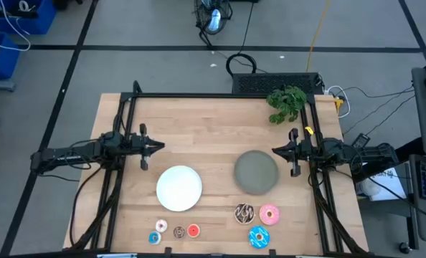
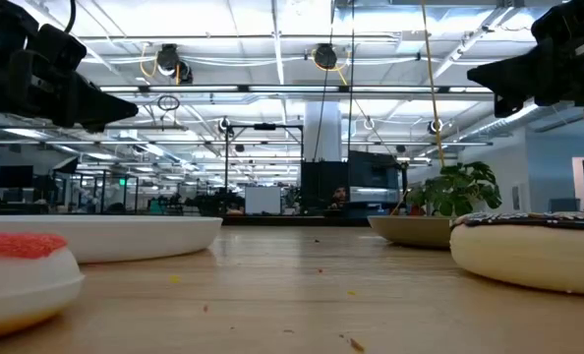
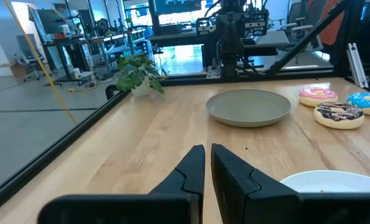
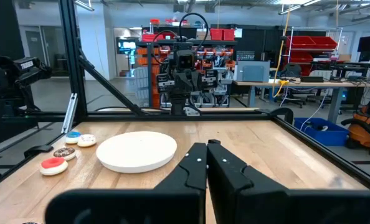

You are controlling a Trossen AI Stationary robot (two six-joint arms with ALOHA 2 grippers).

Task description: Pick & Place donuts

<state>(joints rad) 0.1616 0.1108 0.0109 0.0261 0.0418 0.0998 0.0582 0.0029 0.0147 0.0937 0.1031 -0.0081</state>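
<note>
Seven toy donuts lie flat along the table's near edge. The tiny white, blue, brown and red ones sit near the white plate. The chocolate drizzled, pink and blue-sprinkled ones sit near the grey plate. My left gripper hovers shut at the table's left side, above the white plate's far left. My right gripper hovers shut at the right side, beside the grey plate's far right. Neither touches anything.
A small green plant stands at the far right corner of the table. Black frame rails run along the far edge and both sides. Bare wood lies across the table's middle and far part between the two grippers.
</note>
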